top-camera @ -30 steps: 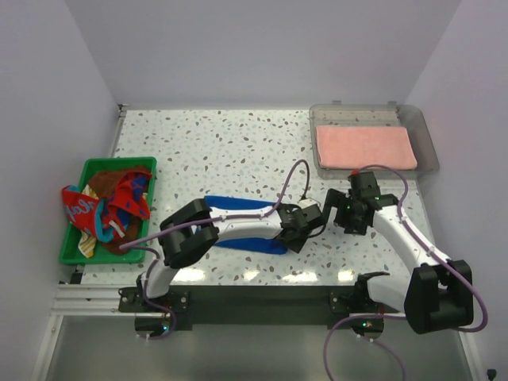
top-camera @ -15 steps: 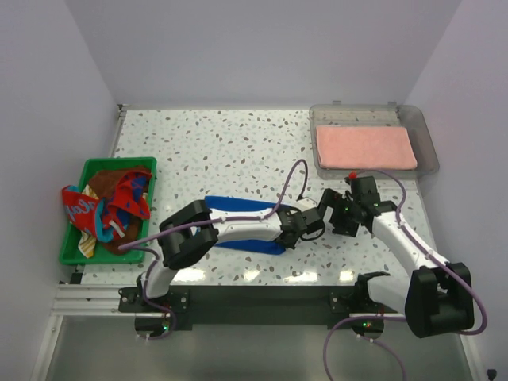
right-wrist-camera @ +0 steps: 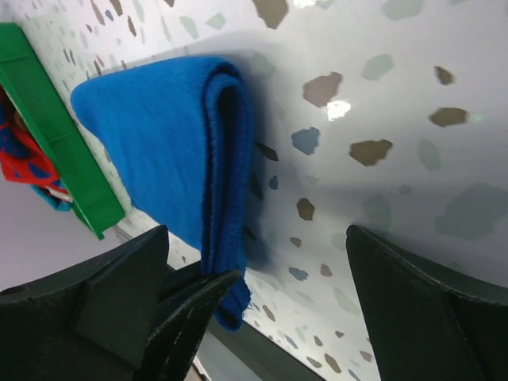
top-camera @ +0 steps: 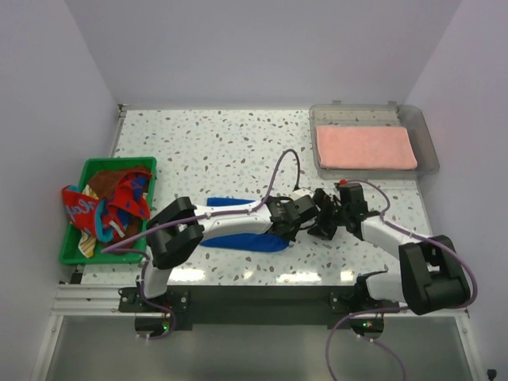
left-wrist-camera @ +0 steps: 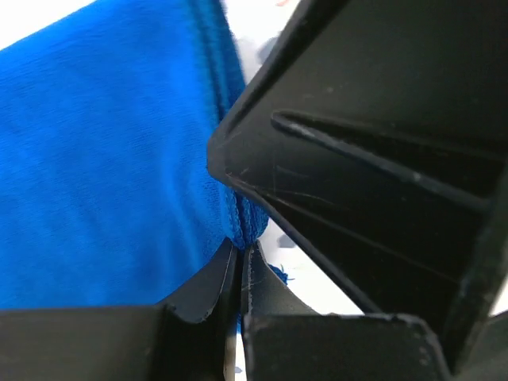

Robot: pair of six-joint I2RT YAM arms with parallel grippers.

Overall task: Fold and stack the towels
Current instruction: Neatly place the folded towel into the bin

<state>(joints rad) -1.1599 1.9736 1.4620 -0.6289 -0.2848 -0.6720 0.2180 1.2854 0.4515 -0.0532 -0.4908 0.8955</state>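
Two arms converge on the royal blue towel (top-camera: 246, 241), which lies near the front edge of the table (top-camera: 198, 151), already doubled over. Its folded edge shows as a thick rounded lip in the right wrist view. The left gripper (left-wrist-camera: 240, 252) is pinched tight on the hem at the towel's right-hand end, jaws pressed together with only cloth between them. I read that hold as meant to lift this end and draw it toward the right gripper before letting go. Just to the right of the blue towel, the right gripper (top-camera: 319, 225) hangs low over bare table with its fingers spread wide and nothing in them. I judge it is placed to take the neighbouring corner so the edge travels evenly. Well beyond the blue towel and to its right, a salmon pink towel (top-camera: 365, 148) lies folded flat in the clear tray (top-camera: 427, 135), the start of the stack. To the blue towel's left, the green basket (top-camera: 73, 252) holds a heap of unfolded towels (top-camera: 111, 210), with one red-patterned cloth spilling over the rim. By my judgement the job is early: another fold here, then the carry to the tray.
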